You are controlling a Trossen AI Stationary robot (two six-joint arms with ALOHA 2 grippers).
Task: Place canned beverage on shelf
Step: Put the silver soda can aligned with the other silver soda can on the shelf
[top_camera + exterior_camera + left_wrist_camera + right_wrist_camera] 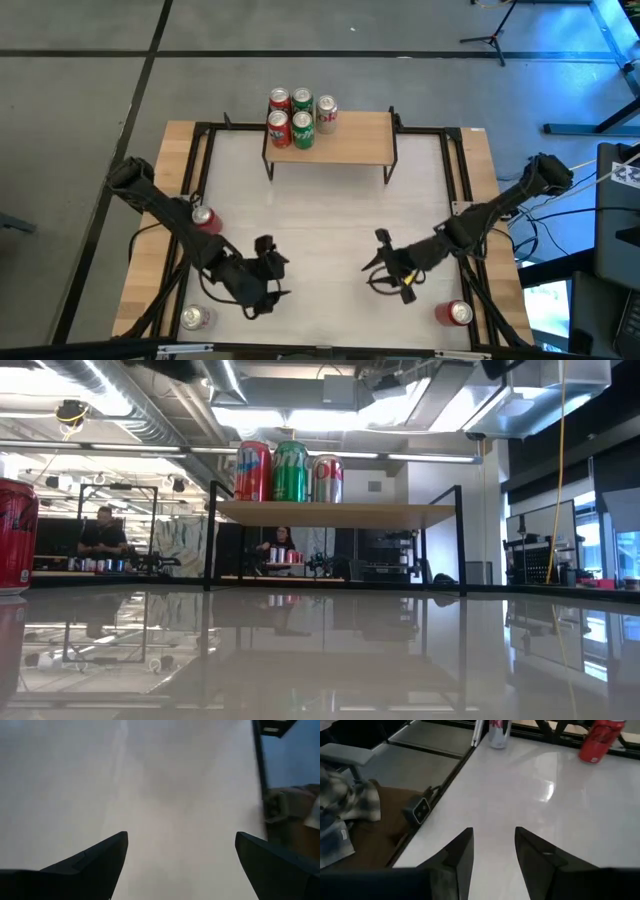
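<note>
5 cans on shelf, both arms low over the tabletop

Cans (300, 116) crowd the shelf's (350, 146) left end. Left gripper (268, 270) spread wide, empty; right gripper (388, 262) narrowly parted, empty.

A red can (15, 535) is cut off at the low view's edge. People (102, 532) behind the shelf (335, 513) are too small to make out.

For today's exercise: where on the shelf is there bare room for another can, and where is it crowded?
The shelf is bare from its middle to its right end, right of the silver can. Its left end is crowded: two red cans, two green cans and the silver one cluster there.
</note>
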